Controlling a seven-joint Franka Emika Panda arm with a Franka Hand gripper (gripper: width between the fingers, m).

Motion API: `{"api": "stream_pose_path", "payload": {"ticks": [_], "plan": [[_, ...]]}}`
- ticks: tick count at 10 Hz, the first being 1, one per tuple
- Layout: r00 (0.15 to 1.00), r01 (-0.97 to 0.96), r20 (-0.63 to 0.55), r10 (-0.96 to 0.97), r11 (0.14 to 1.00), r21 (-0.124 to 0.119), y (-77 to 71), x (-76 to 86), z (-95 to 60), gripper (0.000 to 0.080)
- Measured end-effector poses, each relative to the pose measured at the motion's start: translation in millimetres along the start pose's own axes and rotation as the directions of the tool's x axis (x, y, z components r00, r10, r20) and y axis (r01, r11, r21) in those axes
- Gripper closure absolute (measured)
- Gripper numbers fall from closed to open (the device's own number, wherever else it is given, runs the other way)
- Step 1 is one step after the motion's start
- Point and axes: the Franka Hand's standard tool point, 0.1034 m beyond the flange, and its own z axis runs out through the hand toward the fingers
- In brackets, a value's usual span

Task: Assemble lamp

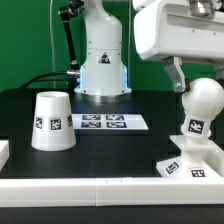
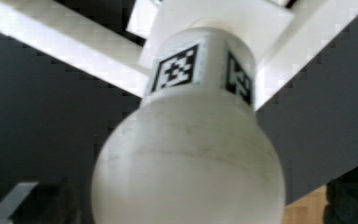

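Observation:
The white round bulb (image 1: 203, 101) stands on the neck of the flat square base (image 1: 190, 166) at the exterior view's right, with tags on its stem. My gripper (image 1: 181, 79) hangs just above and beside the bulb's top. In the wrist view the bulb (image 2: 185, 150) fills the space between my gripper's (image 2: 179, 208) dark fingers (image 2: 5, 203), with a gap showing on one side. The jaws stand open. The truncated-cone shade (image 1: 51, 121) stands apart at the exterior view's left.
The marker board (image 1: 103, 122) lies flat on the black table between shade and base. The robot's pedestal (image 1: 102, 65) stands at the back. A white ledge (image 1: 100, 188) runs along the front edge.

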Motion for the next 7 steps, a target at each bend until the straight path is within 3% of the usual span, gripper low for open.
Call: {"api": "stream_pose_path", "payload": {"ticks": [3,7], "plan": [[0.983,-0.015,0.182,0.001,0.997,0.076,-5.0,-9.3,6.0,0.0101],[0.909,-0.025,0.415,-0.040,0.988,0.150,-7.9,-18.7,7.4,0.0101]]}}
